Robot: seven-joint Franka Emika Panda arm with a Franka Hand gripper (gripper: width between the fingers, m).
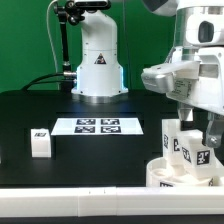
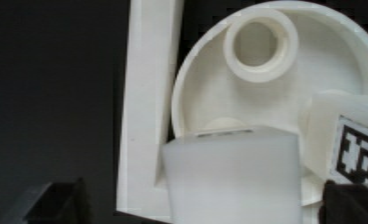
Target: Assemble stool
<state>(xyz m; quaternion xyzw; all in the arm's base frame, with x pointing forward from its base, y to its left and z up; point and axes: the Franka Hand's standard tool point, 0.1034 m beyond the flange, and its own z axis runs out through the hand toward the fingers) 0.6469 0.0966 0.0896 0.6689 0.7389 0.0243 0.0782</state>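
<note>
The white round seat (image 2: 216, 70) lies under my wrist, with a round socket (image 2: 257, 45) on its upper side; in the exterior view it sits at the front right (image 1: 165, 172). A white leg (image 2: 234, 170) stands on the seat between my fingers, which are set wider than it. A second leg with a tag (image 2: 353, 150) stands beside it. Both legs show under the hand in the exterior view (image 1: 178, 140), (image 1: 201, 152). My gripper (image 1: 192, 126) hangs just above them, open; it also shows in the wrist view (image 2: 199, 212). A third leg (image 1: 40, 142) stands apart on the exterior view's left.
The marker board (image 1: 98, 126) lies mid-table in front of the robot base (image 1: 98, 70). The long white L-shaped bar (image 2: 149, 100) runs right beside the seat and along the table's front edge (image 1: 90, 194).
</note>
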